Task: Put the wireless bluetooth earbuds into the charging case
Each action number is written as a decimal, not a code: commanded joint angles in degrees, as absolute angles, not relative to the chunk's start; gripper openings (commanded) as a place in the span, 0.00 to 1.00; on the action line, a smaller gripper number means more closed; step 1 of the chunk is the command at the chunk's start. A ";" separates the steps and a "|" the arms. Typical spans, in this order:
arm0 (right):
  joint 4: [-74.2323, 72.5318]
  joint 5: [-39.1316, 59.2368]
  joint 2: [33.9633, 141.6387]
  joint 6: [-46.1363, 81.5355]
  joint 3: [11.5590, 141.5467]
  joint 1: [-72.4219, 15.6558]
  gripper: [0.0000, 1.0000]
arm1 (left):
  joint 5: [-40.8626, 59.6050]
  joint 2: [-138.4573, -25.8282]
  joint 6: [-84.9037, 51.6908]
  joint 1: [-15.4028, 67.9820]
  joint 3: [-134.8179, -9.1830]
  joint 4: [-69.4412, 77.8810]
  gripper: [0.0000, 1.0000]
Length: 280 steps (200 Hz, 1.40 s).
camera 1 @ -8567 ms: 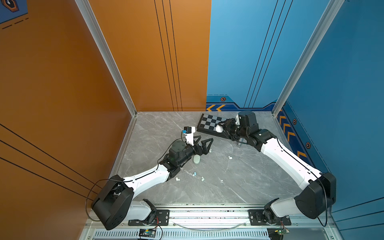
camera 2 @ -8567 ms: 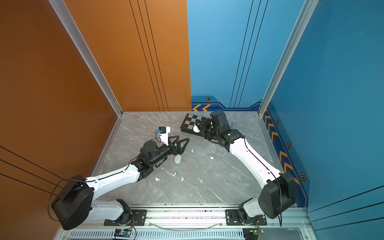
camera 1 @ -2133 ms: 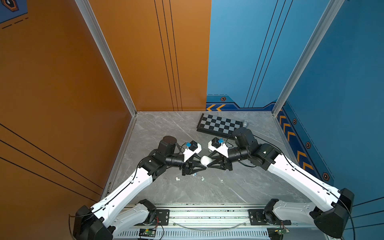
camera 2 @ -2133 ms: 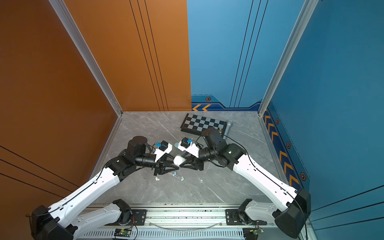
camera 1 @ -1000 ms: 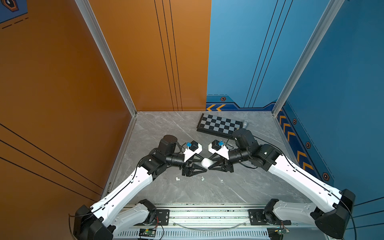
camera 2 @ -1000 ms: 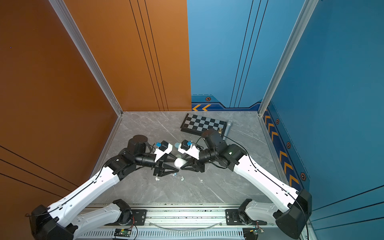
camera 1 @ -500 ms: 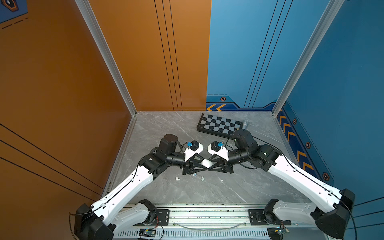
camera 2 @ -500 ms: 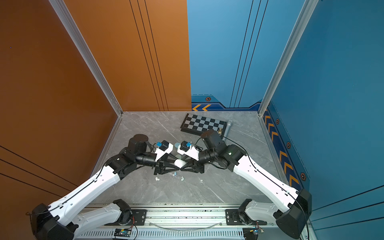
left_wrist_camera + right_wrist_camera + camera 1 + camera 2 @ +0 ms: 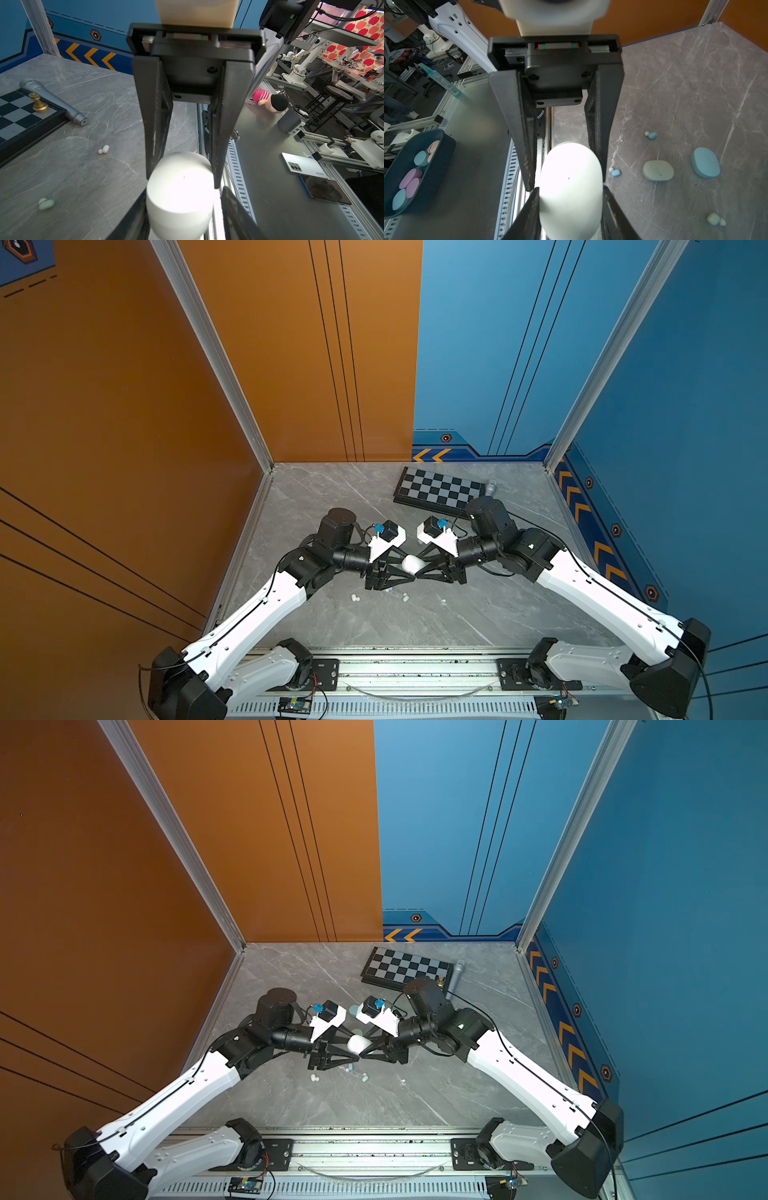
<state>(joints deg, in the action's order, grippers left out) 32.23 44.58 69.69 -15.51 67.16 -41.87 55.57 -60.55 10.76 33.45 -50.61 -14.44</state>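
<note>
A white pill-shaped charging case (image 9: 411, 563) (image 9: 358, 1043) hangs above the middle of the table, between both grippers. My right gripper (image 9: 571, 188) is shut on it, both fingers pressed to its sides. My left gripper (image 9: 184, 190) stands open around the other end of the case (image 9: 180, 193): one finger touches it and a gap shows at the other finger. Small earbuds lie loose on the table below: white ones (image 9: 354, 597) (image 9: 104, 149), light blue ones (image 9: 615, 172) (image 9: 652, 135) and pale green ones (image 9: 716, 219) (image 9: 46, 204).
A pale green case (image 9: 657, 170) and a blue case (image 9: 705, 162) lie on the table near the earbuds. At the back are a chessboard (image 9: 438, 491), a gold chess piece (image 9: 38, 102) and a microphone (image 9: 54, 101). A dark bin (image 9: 446, 149) of cases sits beyond the front rail.
Over the last several seconds, both grippers have drawn much closer together around the raised white case. The earbuds on the table have not moved.
</note>
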 commanded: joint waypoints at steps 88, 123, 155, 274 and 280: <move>29.43 43.12 69.59 -14.45 66.66 -42.10 0.15 | 57.41 -60.74 11.62 34.27 -51.59 -15.10 0.22; 29.27 41.24 69.75 -14.43 66.29 -42.23 0.26 | 57.04 -60.75 11.43 34.26 -51.52 -15.03 0.00; 28.68 40.02 69.51 -13.95 65.99 -41.98 0.44 | 56.69 -60.76 11.43 34.24 -51.42 -15.04 0.00; 20.87 37.71 67.24 -7.55 62.64 -38.09 0.64 | 56.17 -60.56 11.32 33.95 -50.81 -15.04 0.00; 20.41 37.66 67.17 -7.03 62.51 -37.93 0.64 | 56.16 -60.61 11.34 34.01 -50.80 -15.05 0.00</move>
<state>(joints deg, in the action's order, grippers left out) 26.26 42.02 68.14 -10.17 63.42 -40.16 52.14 -60.88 11.00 33.36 -50.63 -14.48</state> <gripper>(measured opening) 0.634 0.416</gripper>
